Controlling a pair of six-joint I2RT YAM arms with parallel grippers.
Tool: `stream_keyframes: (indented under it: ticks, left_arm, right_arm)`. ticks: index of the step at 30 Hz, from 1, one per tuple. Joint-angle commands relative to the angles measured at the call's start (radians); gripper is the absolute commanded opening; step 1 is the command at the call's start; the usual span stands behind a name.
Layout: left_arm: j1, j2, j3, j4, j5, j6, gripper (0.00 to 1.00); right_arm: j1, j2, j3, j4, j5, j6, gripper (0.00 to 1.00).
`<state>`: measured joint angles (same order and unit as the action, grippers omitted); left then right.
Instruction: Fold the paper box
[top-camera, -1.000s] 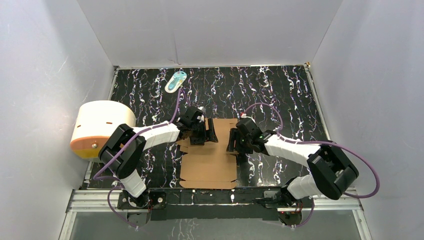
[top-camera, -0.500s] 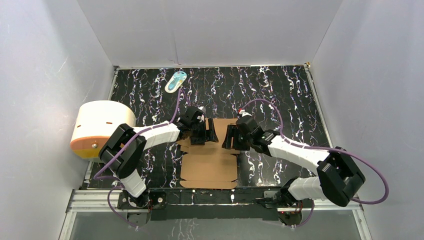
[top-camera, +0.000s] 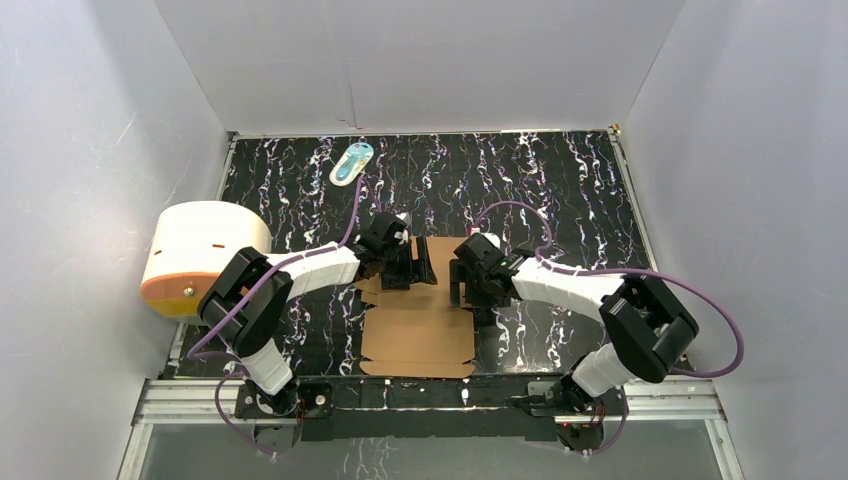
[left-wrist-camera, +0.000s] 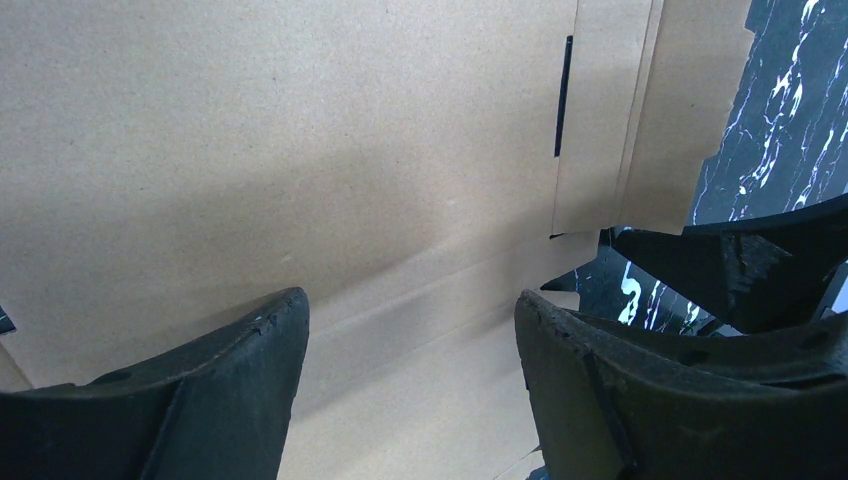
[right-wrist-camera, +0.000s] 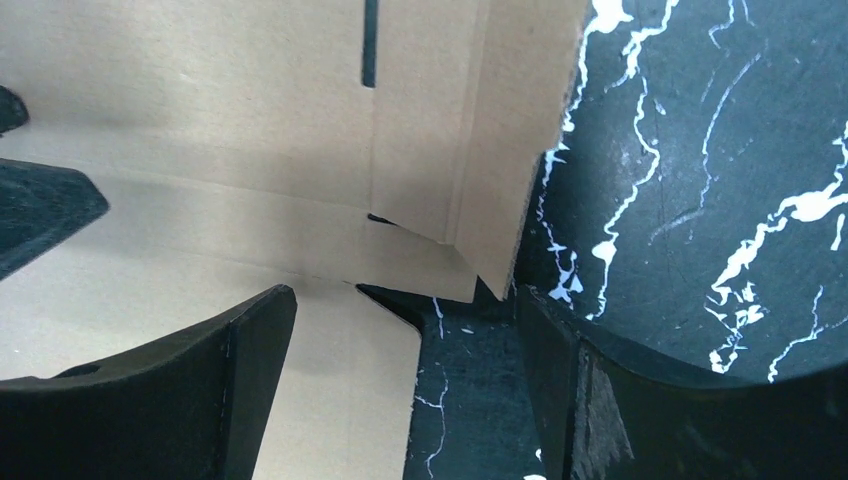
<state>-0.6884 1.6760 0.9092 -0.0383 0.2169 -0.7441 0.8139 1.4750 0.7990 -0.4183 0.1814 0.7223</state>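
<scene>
The paper box (top-camera: 415, 335) is a flat brown die-cut sheet lying mid-table, between the two arms. My left gripper (top-camera: 410, 262) hovers over the sheet's far left part. In the left wrist view it (left-wrist-camera: 412, 330) stands open just above bare cardboard (left-wrist-camera: 300, 150), a fold crease running under it. My right gripper (top-camera: 462, 285) is at the sheet's far right edge. In the right wrist view it (right-wrist-camera: 405, 330) is open, one finger over the cardboard (right-wrist-camera: 200, 130) and the other over the black table. A narrow side flap (right-wrist-camera: 500, 150) bends up just beyond it. Nothing is held.
A big white-and-orange cylinder (top-camera: 200, 255) lies at the table's left edge, beside the left arm. A small teal-white packet (top-camera: 351, 162) rests near the back wall. White walls close in the black marbled table (top-camera: 560, 190) on three sides.
My right gripper has turned slightly at the sheet's right edge, and its jaws have widened. The left arm and the sheet have not moved.
</scene>
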Motion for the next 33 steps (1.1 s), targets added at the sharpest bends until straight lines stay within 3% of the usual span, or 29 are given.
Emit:
stream_keyframes:
  ticks: [1,12,27,33]
  left_arm:
    - [-0.002,0.024,-0.007,-0.028,-0.008,0.008,0.73]
    - [-0.002,0.030,-0.007,-0.018,-0.003,0.006,0.73]
    - [-0.002,0.026,-0.013,-0.012,-0.004,0.000,0.73]
    - [-0.002,0.031,-0.014,-0.008,0.004,-0.001,0.73]
  right_arm:
    - [0.015,0.025,0.050,0.001,0.031,0.008,0.90]
    - [0.057,0.057,0.065,0.031,0.008,0.038,0.90]
    - [0.057,-0.113,0.019,0.149,-0.062,0.070,0.85]
    - [0.057,-0.112,0.016,0.209,-0.119,0.060,0.83]
